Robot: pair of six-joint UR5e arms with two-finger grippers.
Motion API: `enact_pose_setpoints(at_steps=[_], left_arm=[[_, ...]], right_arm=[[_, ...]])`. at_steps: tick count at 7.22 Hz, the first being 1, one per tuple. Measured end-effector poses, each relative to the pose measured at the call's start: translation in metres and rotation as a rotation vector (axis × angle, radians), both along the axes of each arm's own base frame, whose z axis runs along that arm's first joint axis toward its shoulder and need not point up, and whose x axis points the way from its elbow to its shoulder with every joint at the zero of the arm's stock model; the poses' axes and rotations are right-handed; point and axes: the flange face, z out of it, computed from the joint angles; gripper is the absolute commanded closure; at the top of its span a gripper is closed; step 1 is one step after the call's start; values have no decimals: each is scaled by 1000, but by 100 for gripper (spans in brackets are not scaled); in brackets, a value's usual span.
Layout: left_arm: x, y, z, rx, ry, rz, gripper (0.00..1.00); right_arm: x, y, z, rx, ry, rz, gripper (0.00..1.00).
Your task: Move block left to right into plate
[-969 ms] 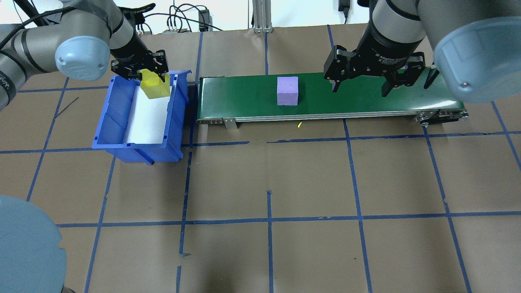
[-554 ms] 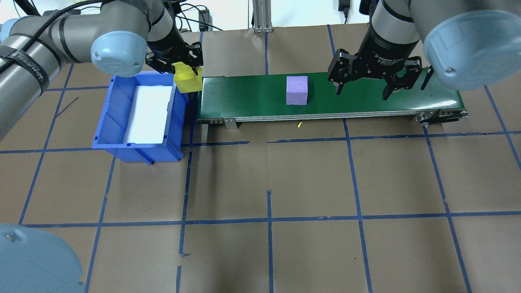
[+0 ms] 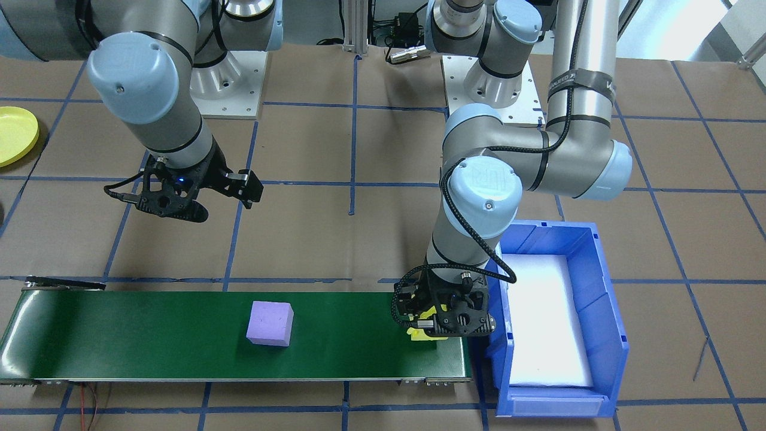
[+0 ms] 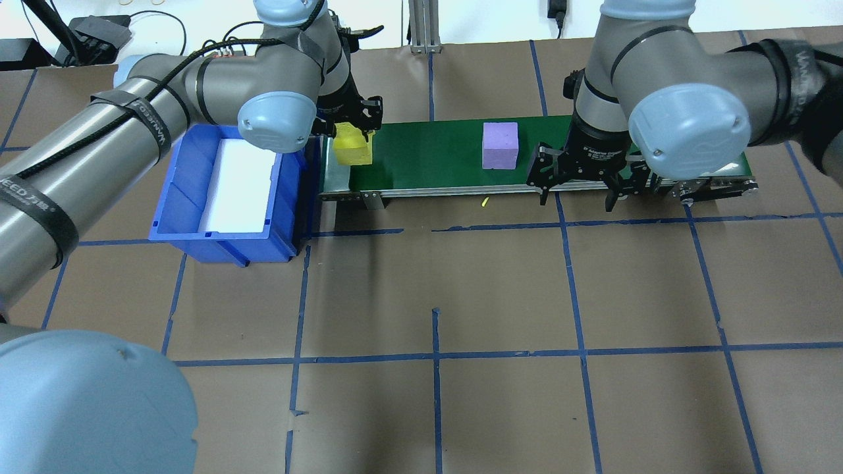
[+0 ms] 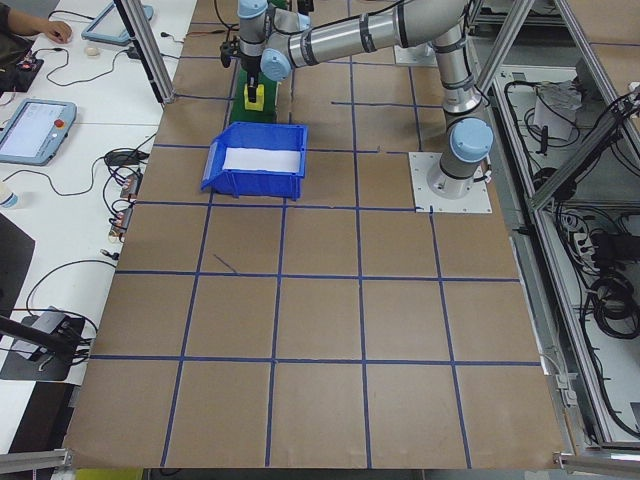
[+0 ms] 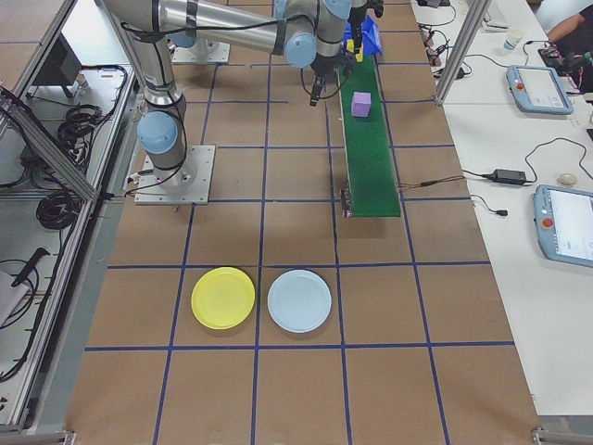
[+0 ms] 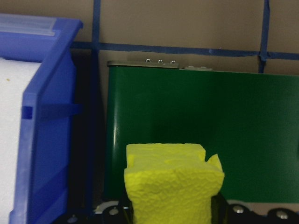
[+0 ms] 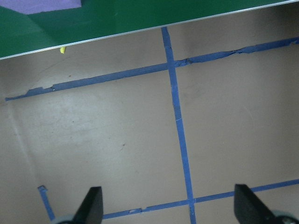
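My left gripper [image 4: 352, 131] is shut on a yellow foam block [image 4: 353, 151], which it holds over the left end of the green conveyor belt [image 4: 428, 151]. In the left wrist view the yellow block [image 7: 173, 182] sits between the fingers, low over the belt. A purple block [image 4: 500, 145] lies further right on the belt. My right gripper [image 4: 576, 197] is open and empty at the belt's front edge, over the table, just right of the purple block. The yellow plate [image 6: 222, 298] lies far off beyond the belt's right end, also seen as the plate [image 3: 15, 143] at the front-facing view's left edge.
A blue bin [image 4: 178, 191] with a white liner stands against the belt's left end. A pale blue plate [image 6: 298, 300] lies beside the yellow one. Blue tape lines cross the brown table. A small yellow scrap [image 4: 484, 203] lies in front of the belt.
My left gripper carried the yellow block rightward from above the bin to the belt's left end. The purple block travelled right along the belt. My right gripper moved from over the belt to its front edge.
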Motion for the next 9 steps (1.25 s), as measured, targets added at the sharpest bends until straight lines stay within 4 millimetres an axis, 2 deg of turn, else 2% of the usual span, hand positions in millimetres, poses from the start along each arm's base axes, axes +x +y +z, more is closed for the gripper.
enact_pose_setpoints(at_steps=[2, 3, 4, 6, 7, 8, 9], left_arm=[[-4, -3, -11, -3, -1, -5, 65], [-4, -3, -12, -4, -2, -9, 61], [-4, -1, -18, 2, -3, -12, 34], [-4, 7, -32, 22, -5, -17, 11], [-4, 7, -29, 14, -2, -22, 8], [-4, 6, -18, -5, 4, -25, 6], [-4, 8, -3, -27, 8, -25, 4]], right_arm=[[-23, -7, -11, -24, 74, -3, 0], [-52, -15, -9, -31, 73, 17, 0], [-94, -27, -4, -52, 61, 85, 0], [-201, -42, 0, -93, -2, 209, 0], [-253, -46, -3, -111, -43, 224, 0], [-292, -51, -8, -131, -79, 217, 0], [-311, -59, -9, -165, -119, 194, 0]])
